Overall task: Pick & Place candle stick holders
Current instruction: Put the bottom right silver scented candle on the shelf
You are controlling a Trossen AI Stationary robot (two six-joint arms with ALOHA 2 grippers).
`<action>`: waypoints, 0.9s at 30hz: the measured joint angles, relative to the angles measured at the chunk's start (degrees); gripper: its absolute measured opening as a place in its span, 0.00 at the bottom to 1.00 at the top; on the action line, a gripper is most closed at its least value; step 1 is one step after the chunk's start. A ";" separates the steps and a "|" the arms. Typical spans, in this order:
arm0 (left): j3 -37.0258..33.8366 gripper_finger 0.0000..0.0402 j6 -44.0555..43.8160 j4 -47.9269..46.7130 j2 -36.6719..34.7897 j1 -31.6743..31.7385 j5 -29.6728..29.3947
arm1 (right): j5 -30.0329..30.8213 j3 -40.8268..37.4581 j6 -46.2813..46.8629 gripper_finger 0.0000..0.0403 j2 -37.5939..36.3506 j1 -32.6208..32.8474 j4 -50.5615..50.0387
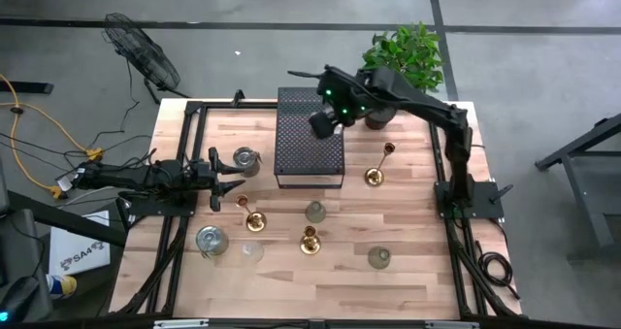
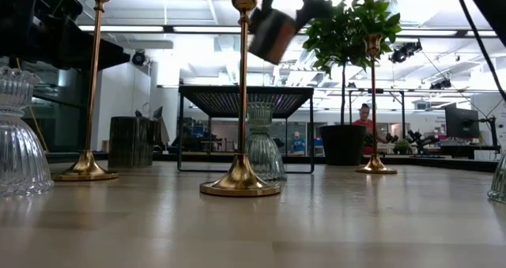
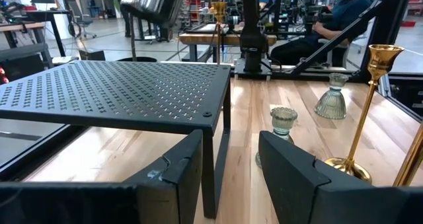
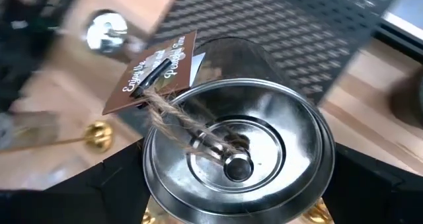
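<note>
My right jaws (image 4: 231,204) are clenched on a silvery holder (image 4: 234,154) with a twine-tied tag (image 4: 155,69), carried high over the black perforated box (image 1: 310,140) so it clears the top, probably before I set it there. My left jaws (image 3: 228,174) wait released, above the counter (image 1: 408,271) beside the box, near the brass holder (image 1: 254,219). The high view shows little of the holder at my right wrist, while the right wrist view reveals the cup's shiny interior, and the low view shows the brass stems (image 2: 241,94) standing upright.
</note>
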 joint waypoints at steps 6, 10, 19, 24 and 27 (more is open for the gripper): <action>0.00 0.36 0.00 -0.01 0.00 0.00 0.02 | 0.85 -0.04 0.27 0.85 3.59 -1.93 -1.84; 0.00 0.36 0.00 -0.01 0.00 -0.01 0.04 | 0.93 -0.04 0.27 0.85 4.25 -2.38 -2.25; 0.00 0.36 0.00 -0.01 0.00 0.00 0.13 | -0.86 -0.13 -0.70 0.86 5.99 -3.21 -2.03; 0.00 0.36 -0.01 -0.01 0.00 -0.01 0.11 | -0.66 -0.15 -1.49 0.90 6.61 -3.42 -1.39; 0.00 0.36 0.00 -0.01 0.00 0.00 0.11 | -0.62 -0.13 -2.30 0.91 6.61 -3.43 -0.47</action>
